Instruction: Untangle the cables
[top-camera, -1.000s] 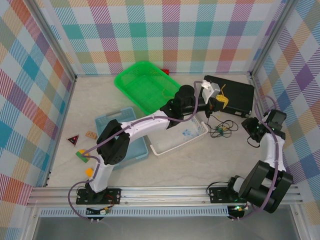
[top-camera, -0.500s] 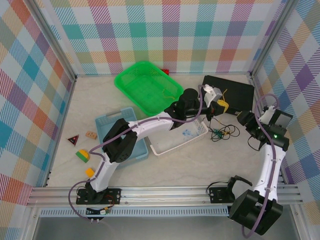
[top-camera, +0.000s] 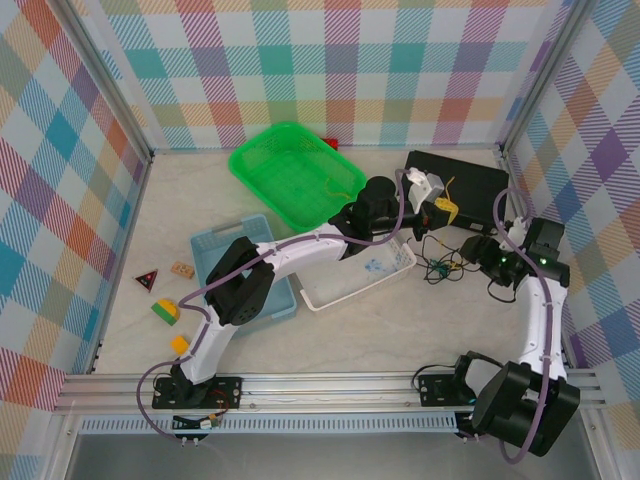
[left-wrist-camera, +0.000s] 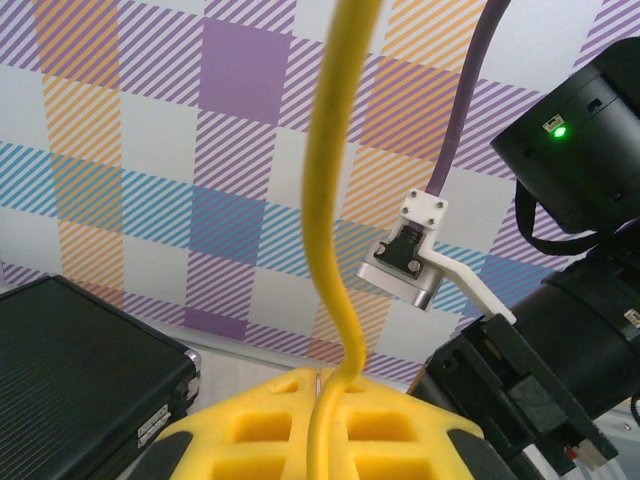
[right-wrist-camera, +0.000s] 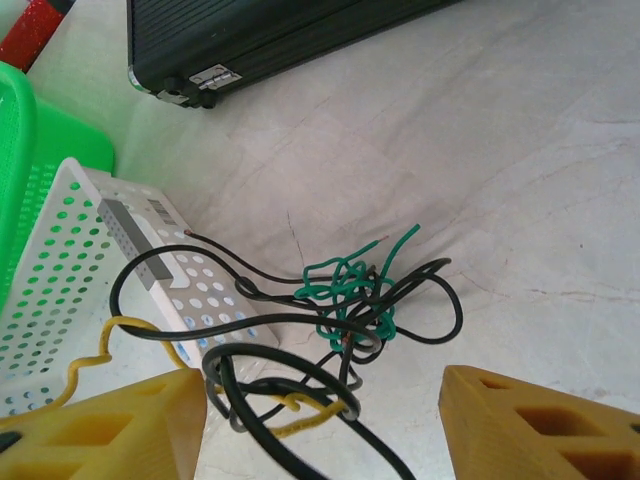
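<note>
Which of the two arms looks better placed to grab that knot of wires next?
Right. The right end effector stands open with the knot of green and black cables directly in front of it. The left end effector is shut on the yellow cable, so it is occupied.

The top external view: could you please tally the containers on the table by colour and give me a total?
Green basket: 1
Light blue tray: 1
White perforated basket: 1
Black case: 1
Total: 4
</note>
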